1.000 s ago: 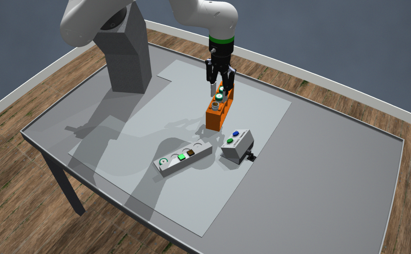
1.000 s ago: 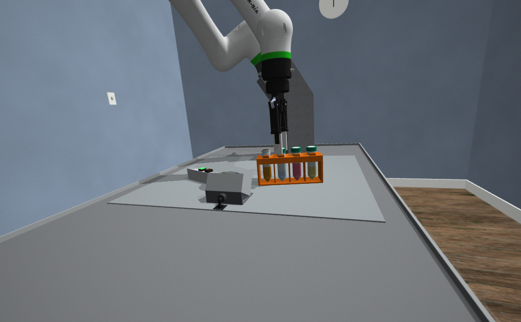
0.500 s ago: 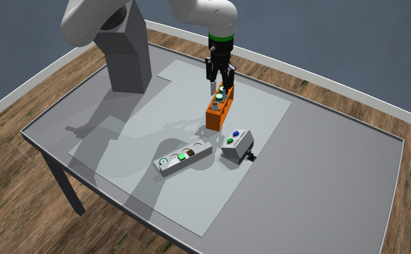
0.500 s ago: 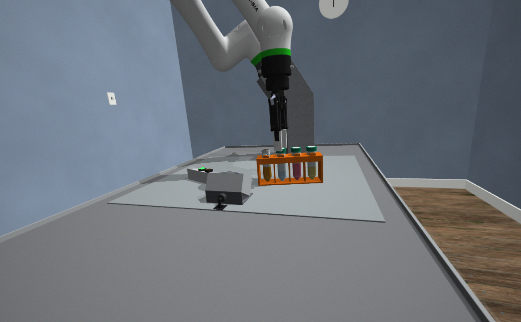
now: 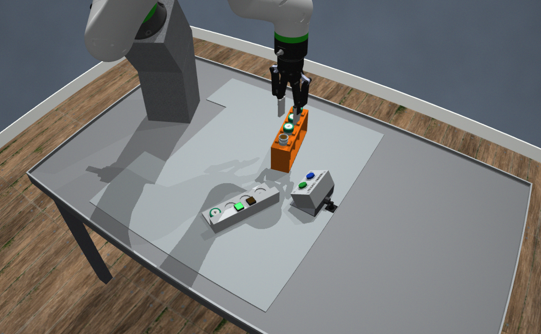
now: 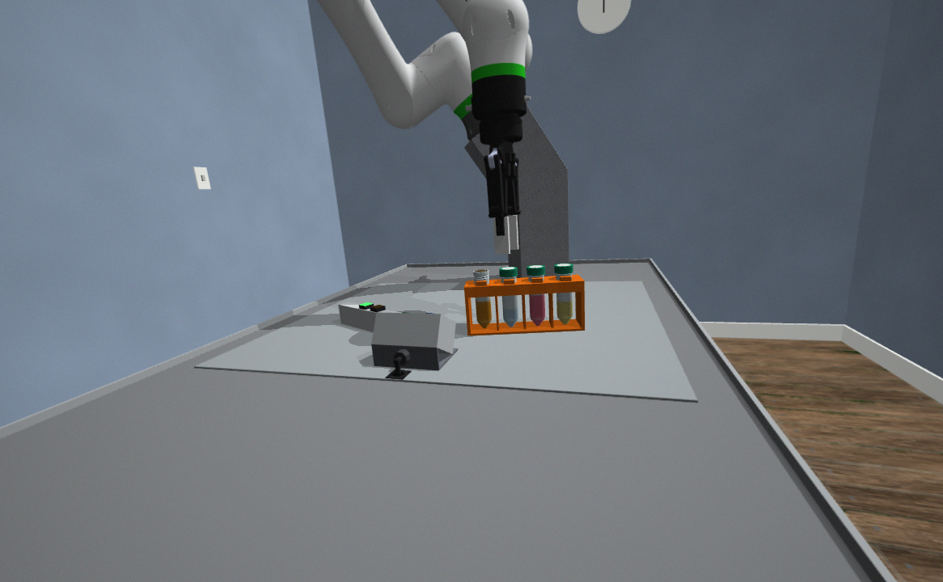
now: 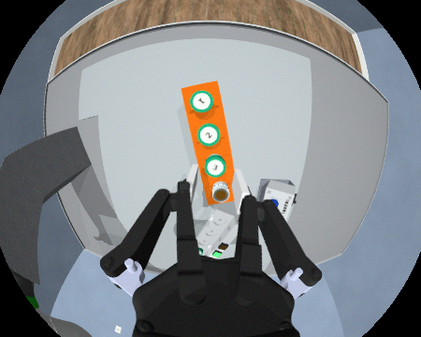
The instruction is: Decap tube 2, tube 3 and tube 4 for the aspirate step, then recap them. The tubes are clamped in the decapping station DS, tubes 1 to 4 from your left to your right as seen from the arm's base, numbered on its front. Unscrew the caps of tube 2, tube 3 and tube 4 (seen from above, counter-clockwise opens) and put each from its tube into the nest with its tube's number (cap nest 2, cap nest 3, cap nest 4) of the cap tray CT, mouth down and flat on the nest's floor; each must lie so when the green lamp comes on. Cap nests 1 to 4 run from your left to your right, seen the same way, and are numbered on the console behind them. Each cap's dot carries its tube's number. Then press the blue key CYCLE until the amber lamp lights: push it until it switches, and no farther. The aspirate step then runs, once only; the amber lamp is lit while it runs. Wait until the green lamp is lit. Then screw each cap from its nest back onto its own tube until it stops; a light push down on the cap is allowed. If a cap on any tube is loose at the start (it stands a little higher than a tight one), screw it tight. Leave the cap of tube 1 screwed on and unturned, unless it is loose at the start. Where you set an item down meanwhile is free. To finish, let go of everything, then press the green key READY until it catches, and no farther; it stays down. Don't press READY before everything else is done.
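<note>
The orange decapping station (image 5: 282, 157) (image 6: 526, 329) (image 7: 191, 122) holds four tubes. Its end tube (image 5: 283, 138) (image 6: 481, 275) (image 7: 221, 194), nearest the cap tray, stands open with no cap. The other three carry green caps; the one beside the open tube (image 5: 287, 127) (image 6: 508, 272) (image 7: 214, 165) is right under my gripper. My gripper (image 5: 288, 111) (image 6: 507, 242) (image 7: 215, 175) hangs a little above it, fingers apart and empty. One green cap (image 5: 214, 212) lies in the end nest of the cap tray (image 5: 227, 222). The green lamp (image 5: 238, 206) (image 6: 366, 305) is lit; the amber lamp (image 5: 250, 201) is dark.
The key box (image 5: 312, 199) (image 6: 409, 336) with the blue key (image 5: 310, 175) and green key (image 5: 302, 185) stands beside the tray. The arm's grey pedestal (image 5: 166, 74) rises at the table's far left. A raised rim (image 5: 527, 232) runs round the table.
</note>
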`<state>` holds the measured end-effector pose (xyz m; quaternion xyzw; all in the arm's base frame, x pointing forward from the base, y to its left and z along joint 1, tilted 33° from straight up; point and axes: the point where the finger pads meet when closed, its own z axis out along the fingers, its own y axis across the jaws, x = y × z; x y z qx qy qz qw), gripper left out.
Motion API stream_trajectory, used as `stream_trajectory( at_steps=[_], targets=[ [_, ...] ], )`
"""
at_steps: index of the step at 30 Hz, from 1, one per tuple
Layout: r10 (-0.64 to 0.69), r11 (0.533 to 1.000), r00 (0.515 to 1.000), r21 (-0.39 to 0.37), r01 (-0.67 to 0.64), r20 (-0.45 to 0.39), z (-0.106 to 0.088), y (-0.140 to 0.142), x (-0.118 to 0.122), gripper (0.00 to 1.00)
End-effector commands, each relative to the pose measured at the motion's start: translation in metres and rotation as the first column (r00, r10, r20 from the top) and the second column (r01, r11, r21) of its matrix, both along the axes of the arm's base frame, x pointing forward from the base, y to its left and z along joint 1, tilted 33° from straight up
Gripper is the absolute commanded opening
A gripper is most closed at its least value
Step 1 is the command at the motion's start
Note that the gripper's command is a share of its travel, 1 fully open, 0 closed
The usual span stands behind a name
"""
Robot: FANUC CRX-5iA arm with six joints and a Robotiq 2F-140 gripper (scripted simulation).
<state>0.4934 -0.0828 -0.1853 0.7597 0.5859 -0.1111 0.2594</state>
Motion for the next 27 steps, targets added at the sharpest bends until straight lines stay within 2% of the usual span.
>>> stream_trajectory(
  at_steps=[1, 2, 3, 4, 5, 6, 7, 8, 9, 10, 12, 14, 16, 17, 18, 19, 20, 21, 22, 23, 24, 25, 26, 27],
  targets=[
    [0.137, 0.99, 0.987, -0.016, -0.139, -0.089, 0.009, -0.013, -0.005, 0.29],
    [0.205, 0.978, 0.97, -0.02, -0.209, -0.134, 0.013, -0.02, -0.008, 0.29],
    [0.205, 0.978, 0.97, -0.02, -0.209, -0.134, 0.013, -0.02, -0.008, 0.29],
    [0.27, 0.96, 0.946, -0.02, -0.278, -0.179, 0.017, -0.026, -0.011, 0.29],
    [0.27, 0.96, 0.946, -0.02, -0.278, -0.179, 0.017, -0.026, -0.011, 0.29],
    [0.33, 0.939, 0.918, -0.017, -0.342, -0.221, 0.021, -0.033, -0.013, 0.29],
    [0.333, 0.938, 0.916, -0.017, -0.345, -0.223, 0.021, -0.033, -0.013, 0.29],
    [0.391, 0.913, 0.882, -0.011, -0.408, -0.264, 0.025, -0.04, -0.016, 0.29],
    [0.393, 0.912, 0.88, -0.011, -0.411, -0.266, 0.025, -0.04, -0.016, 0.29],
    [0.447, 0.883, 0.841, -0.002, -0.47, -0.305, 0.028, -0.047, -0.019, 0.29],
    [0.447, 0.883, 0.841, -0.002, -0.47, -0.305, 0.028, -0.047, -0.019, 0.29],
    [0.544, 0.813, 0.747, 0.022, -0.581, -0.381, 0.036, -0.061, -0.024, 0.29],
    [0.553, 0.806, 0.737, 0.026, -0.591, -0.389, 0.036, -0.061, -0.024, 0.29],
    [0.598, 0.763, 0.679, 0.045, -0.645, -0.426, 0.04, -0.068, -0.027, 0.29],
    [0.598, 0.763, 0.679, 0.045, -0.645, -0.426, 0.04, -0.068, -0.027, 0.29],
    [0.639, 0.717, 0.616, 0.066, -0.694, -0.461, 0.044, -0.075, -0.03, 0.29],
    [0.639, 0.717, 0.616, 0.066, -0.694, -0.461, 0.044, -0.075, -0.03, 0.29],
    [0.674, 0.668, 0.55, 0.089, -0.739, -0.494, 0.048, -0.081, -0.032, 0.29],
    [0.674, 0.668, 0.549, 0.089, -0.739, -0.494, 0.048, -0.081, -0.032, 0.29],
    [0.702, 0.62, 0.485, 0.112, -0.777, -0.522, 0.052, -0.088, -0.035, 0.29],
    [0.704, 0.616, 0.479, 0.115, -0.78, -0.524, 0.052, -0.088, -0.035, 0.29],
    [0.726, 0.569, 0.417, 0.138, -0.81, -0.548, 0.055, -0.095, -0.038, 0.29],
    [0.729, 0.561, 0.405, 0.144, -0.815, -0.551, 0.055, -0.095, -0.038, 0.29],
    [0.745, 0.518, 0.346, 0.167, -0.839, -0.57, 0.059, -0.102, -0.04, 0.29]
  ],
)
